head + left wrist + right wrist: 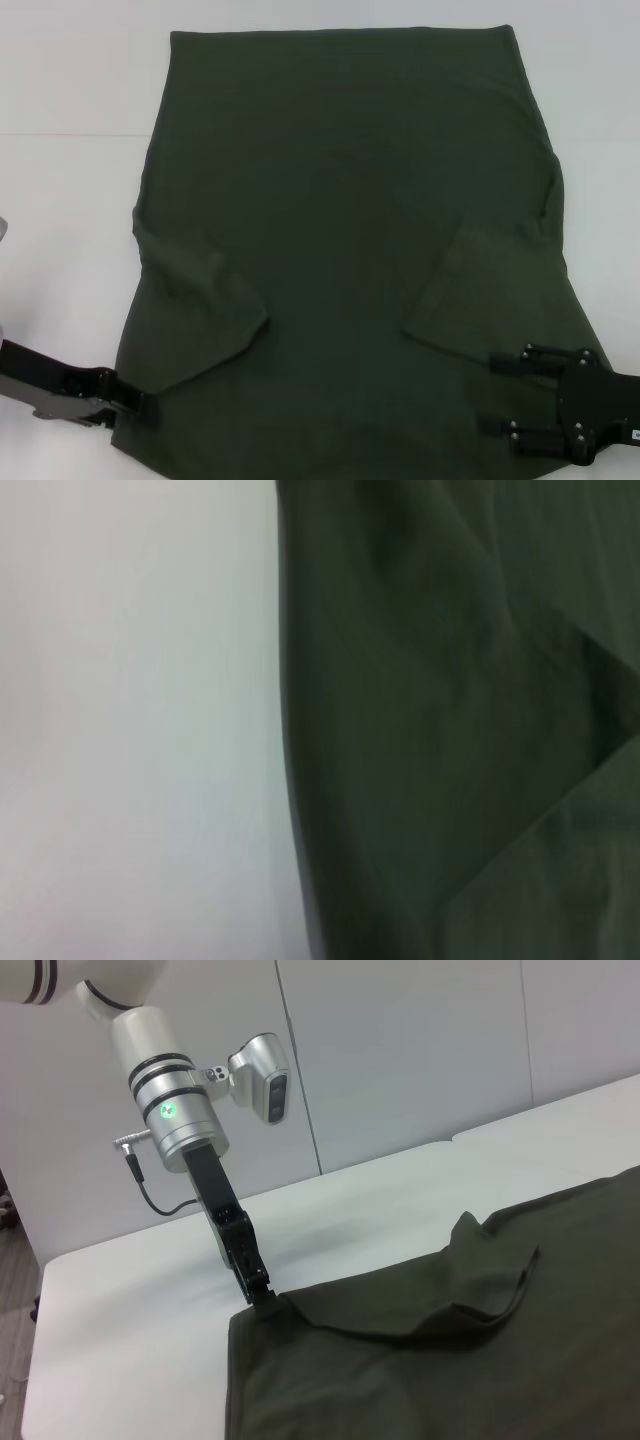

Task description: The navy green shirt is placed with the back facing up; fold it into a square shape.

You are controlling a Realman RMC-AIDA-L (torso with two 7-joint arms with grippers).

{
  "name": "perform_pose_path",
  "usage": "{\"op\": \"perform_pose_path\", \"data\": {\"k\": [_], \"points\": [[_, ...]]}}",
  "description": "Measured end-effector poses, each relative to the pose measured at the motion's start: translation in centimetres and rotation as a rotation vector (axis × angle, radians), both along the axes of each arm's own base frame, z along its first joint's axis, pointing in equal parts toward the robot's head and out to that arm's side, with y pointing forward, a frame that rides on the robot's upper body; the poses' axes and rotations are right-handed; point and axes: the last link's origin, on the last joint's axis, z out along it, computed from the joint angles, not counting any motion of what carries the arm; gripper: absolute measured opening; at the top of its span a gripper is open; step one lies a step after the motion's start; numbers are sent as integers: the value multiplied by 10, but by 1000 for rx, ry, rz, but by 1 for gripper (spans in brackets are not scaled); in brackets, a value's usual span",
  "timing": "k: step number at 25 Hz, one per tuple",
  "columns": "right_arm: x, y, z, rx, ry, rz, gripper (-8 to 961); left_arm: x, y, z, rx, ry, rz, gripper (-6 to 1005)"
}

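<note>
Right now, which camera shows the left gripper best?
The right wrist view: it shows the whole left gripper from the side, tip down on the corner of the navy green shirt. The head view catches only its black body at the shirt's near left edge. The left wrist view shows shirt and white table, no gripper.

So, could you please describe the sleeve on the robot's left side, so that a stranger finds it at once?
Start from the white table and the navy green shirt spread over it. On the shirt's left side, the left sleeve lies folded inward as a slanted flap. Unlike the other sleeve, it sits just above the left end effector at the shirt's corner.
</note>
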Motion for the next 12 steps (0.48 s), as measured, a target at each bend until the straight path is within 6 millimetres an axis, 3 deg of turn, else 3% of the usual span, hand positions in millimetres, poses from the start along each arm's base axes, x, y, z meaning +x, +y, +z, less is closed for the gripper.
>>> {"op": "perform_pose_path", "data": {"k": [8, 12], "points": [[2, 0, 3, 4, 14, -31, 775, 1, -1, -2, -15, -13, -3, 414], [2, 1, 6, -1, 17, -43, 775, 1, -2, -3, -17, -14, -1, 249]]}}
